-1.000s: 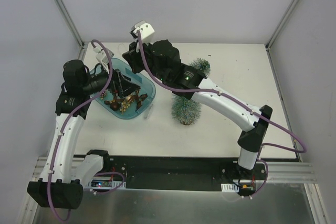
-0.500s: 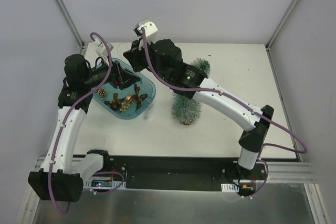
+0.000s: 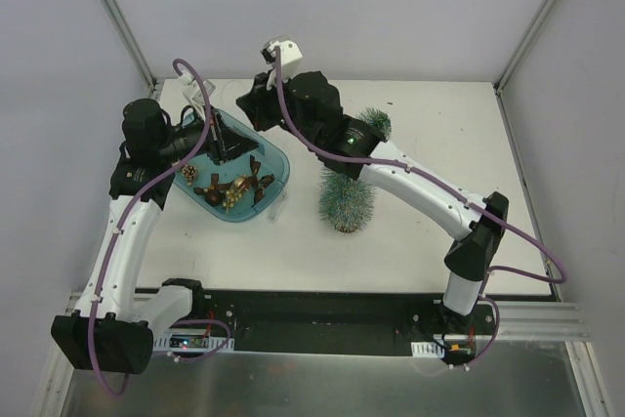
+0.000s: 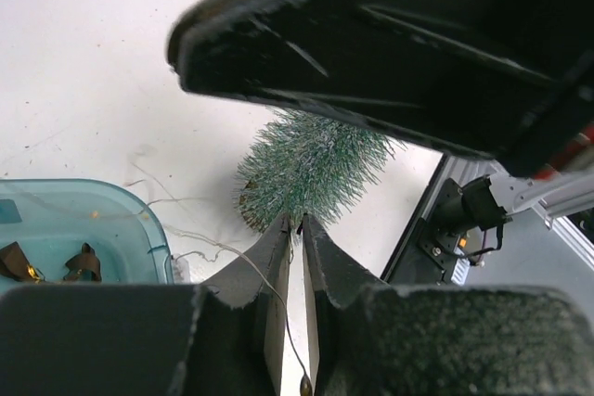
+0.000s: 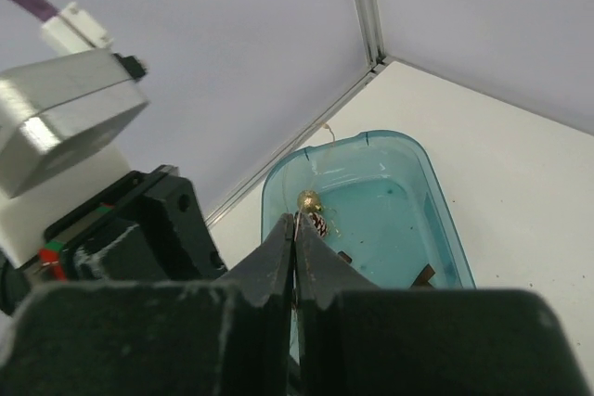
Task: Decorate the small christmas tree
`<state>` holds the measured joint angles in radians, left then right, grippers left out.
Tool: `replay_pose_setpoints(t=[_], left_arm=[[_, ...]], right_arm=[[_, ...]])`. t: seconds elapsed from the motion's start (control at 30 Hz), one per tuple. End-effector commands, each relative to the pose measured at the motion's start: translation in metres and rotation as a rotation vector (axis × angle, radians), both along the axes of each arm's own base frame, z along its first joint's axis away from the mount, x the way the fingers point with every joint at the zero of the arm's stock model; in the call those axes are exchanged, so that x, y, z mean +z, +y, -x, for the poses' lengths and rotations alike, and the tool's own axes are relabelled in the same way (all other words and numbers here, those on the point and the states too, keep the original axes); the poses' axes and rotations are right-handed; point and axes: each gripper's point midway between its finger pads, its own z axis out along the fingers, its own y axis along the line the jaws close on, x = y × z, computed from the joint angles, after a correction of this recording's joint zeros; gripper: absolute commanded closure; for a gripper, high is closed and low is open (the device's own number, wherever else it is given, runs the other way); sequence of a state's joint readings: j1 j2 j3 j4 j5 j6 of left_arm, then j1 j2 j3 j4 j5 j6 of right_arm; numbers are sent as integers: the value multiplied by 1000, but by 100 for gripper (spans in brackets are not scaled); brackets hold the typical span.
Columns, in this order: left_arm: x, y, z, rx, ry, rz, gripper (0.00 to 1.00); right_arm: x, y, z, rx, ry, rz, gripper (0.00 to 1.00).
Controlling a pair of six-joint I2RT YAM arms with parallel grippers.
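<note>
The small christmas tree (image 3: 345,204) stands upright on the white table, to the right of the teal tray (image 3: 280,169). It also shows past my left fingertips (image 4: 311,166). My left gripper (image 3: 227,144) hovers over the tray's far end. Its jaws (image 4: 297,220) are all but shut, with a thin wire (image 4: 243,269) running between them. My right gripper (image 3: 246,106) hangs just behind it, shut (image 5: 295,217) on a pale strand. Beyond its tips lie a gold ball (image 5: 309,200) and a pinecone (image 5: 319,223) in the tray (image 5: 436,201).
Several brown and gold ornaments (image 3: 234,187) lie in the tray's near half, with a pinecone (image 3: 188,172) at its left end. The small tree (image 3: 374,124) is half hidden by my right arm. Enclosure walls run close along the left and back.
My left gripper has shifted slightly back over the tray. The right wrist has drifted a little right and back.
</note>
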<state>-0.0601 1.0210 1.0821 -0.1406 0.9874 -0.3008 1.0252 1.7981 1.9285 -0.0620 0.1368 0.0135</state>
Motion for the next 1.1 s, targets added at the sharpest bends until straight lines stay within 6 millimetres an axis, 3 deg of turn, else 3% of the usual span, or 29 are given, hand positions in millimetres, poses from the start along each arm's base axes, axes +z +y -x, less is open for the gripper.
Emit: replay_pose_setpoints(t=[0.0,0.37,0.73,1.07], left_arm=[[24,-6,12,-53,-56,19,91],[21,-20,16,-112,-24,0,91],[28,-29,-6,-112,-38,-20,94],[23,-31,-6,-123,-28,-33,96]], right_arm=[[45,-17,-9,-1,24,-189,97],[49,-18,-35,46,117,-295,92],[58,-63,-60,-14,107,-325,91],[82,-76,-61,37,50,-325,89]])
